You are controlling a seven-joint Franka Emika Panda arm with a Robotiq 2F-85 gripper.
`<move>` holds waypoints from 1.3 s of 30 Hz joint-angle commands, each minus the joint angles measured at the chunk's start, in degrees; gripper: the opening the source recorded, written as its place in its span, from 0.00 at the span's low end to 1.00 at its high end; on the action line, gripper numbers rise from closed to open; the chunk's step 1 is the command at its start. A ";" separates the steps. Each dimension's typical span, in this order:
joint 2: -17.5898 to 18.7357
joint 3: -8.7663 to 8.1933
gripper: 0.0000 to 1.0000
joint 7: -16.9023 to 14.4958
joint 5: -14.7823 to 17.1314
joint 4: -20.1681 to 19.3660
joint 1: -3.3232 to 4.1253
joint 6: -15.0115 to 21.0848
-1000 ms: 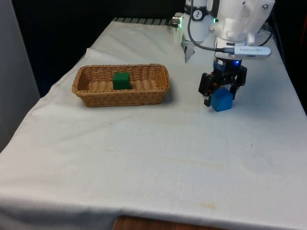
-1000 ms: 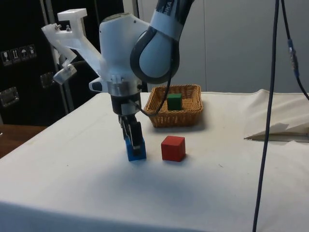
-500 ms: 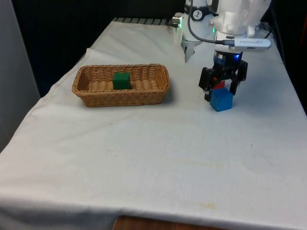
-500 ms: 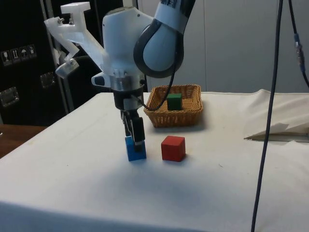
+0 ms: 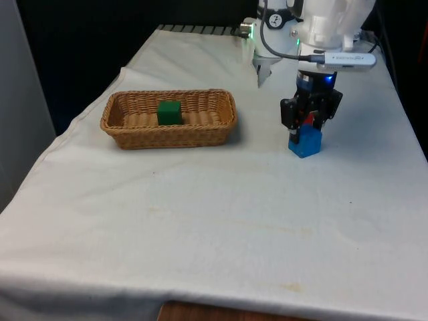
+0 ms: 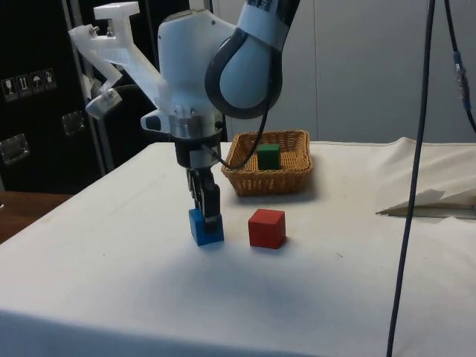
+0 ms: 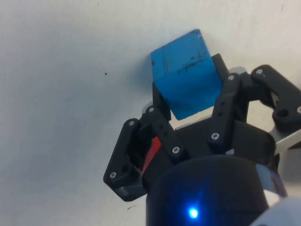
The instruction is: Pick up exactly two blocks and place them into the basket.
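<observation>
Fingers [image 7: 186, 101] closed since earlier, clamping smooth blue cube [image 7: 187, 73].

The table [image 5: 200, 221] is covered by a white cloth [image 5: 134, 254], faintly stained toward its near edge. A wicker basket [image 5: 134, 134] rests on the cloth toward the front view's left, in the far half. A blue block [image 5: 305, 142] sits on the cloth toward the front view's right, well apart from the basket. In the side view a red block [image 6: 267, 227] lies on the cloth near the blue block, not touching it
</observation>
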 commanded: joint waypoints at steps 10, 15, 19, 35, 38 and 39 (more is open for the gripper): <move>-2.75 0.11 0.01 0.97 0.52 -0.97 -0.06 -1.43; -5.90 0.00 0.01 2.86 0.23 -1.95 0.06 -3.50; -7.62 -0.06 0.01 3.84 0.06 -2.35 0.11 -4.70; -11.06 0.57 0.01 6.99 2.52 -2.98 -0.23 -5.56; -11.12 0.57 0.01 6.99 3.32 -3.04 -0.23 -5.39; -11.17 0.57 0.01 6.93 3.67 -3.04 -0.23 -5.33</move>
